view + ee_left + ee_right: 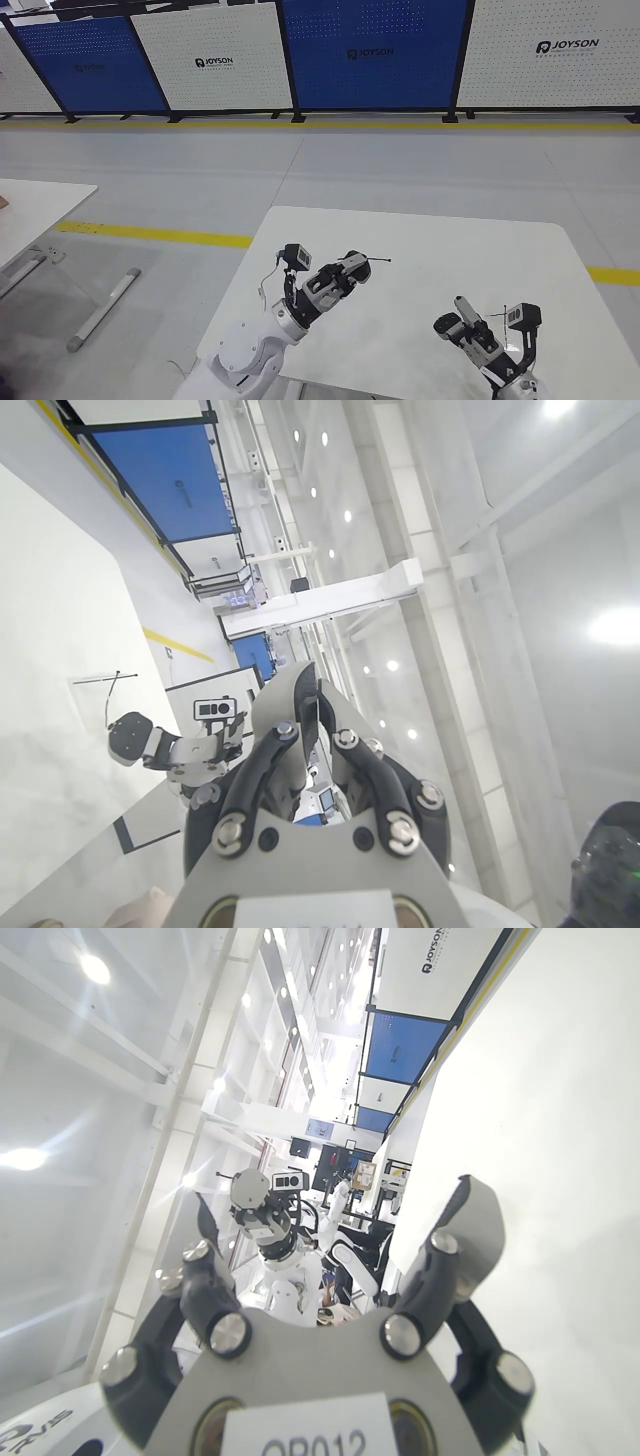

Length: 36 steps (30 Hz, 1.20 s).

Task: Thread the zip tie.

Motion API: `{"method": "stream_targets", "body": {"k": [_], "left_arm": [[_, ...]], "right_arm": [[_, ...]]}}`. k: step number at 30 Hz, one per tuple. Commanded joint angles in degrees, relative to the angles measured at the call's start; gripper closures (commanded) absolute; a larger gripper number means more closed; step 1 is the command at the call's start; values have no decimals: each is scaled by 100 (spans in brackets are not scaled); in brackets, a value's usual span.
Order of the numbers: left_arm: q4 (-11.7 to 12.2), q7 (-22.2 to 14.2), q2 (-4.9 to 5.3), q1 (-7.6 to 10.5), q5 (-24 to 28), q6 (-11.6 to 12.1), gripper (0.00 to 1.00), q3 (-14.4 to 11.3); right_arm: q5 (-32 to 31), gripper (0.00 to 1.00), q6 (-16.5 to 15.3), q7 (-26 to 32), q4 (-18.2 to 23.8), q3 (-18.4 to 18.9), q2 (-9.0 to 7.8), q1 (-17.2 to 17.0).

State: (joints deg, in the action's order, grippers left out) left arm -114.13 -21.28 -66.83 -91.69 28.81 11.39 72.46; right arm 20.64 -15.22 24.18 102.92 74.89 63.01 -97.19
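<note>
While the left gripper [352, 268] is pressed together on one end of the zip tie [378, 261], the free length juts out sideways over the table [450, 240] and ends in a small dark tip. Whether that tip is the head or the tail is too small to tell. The right gripper [335, 1193] has its fingers spread and carries nothing. It sits nearer the robot, well apart from the tie. The tie is probably very light, thin and springy, with a smooth plastic surface, so its unsupported end is likely to sway and bend at the least contact. A second hold would best be taken on the flat of the strip, close to the free end. That leaves only a short, stiffer stub to steer, and a firm pinch should stop the strip sliding or twisting. The wall panels [215, 60] each bear a logo with a short wordmark. A white label [305, 1423] on the right wrist plate shows dark characters, partly cut off at the edge.
</note>
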Motion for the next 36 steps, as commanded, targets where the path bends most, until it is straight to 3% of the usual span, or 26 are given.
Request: {"method": "stream_targets", "body": {"k": [1,4,7,9,19,23,28,32,36], "left_arm": [[-239,-86,10,-80,38,240,100,92],[-578,-343,39,-292,145,533,100,293],[-753,-390,59,-463,199,472,100,416],[-796,-488,59,-487,465,371,100,387],[-777,-426,57,-442,331,309,100,362],[-659,-54,39,-333,-152,152,100,218],[-276,330,-1,-56,-782,-214,100,-146],[45,437,-24,102,-1139,-478,100,-412],[385,497,-40,169,-1238,-579,100,-549]], "right_arm": [[0,0,0,0,0,0,0,0],[0,0,0,0,0,0,0,0],[0,0,0,0,0,0,0,0],[0,0,0,0,0,0,0,0],[0,0,0,0,0,0,0,0],[0,0,0,0,0,0,0,0],[0,0,0,0,0,0,0,0],[0,0,0,0,0,0,0,0],[0,0,0,0,0,0,0,0]]}}
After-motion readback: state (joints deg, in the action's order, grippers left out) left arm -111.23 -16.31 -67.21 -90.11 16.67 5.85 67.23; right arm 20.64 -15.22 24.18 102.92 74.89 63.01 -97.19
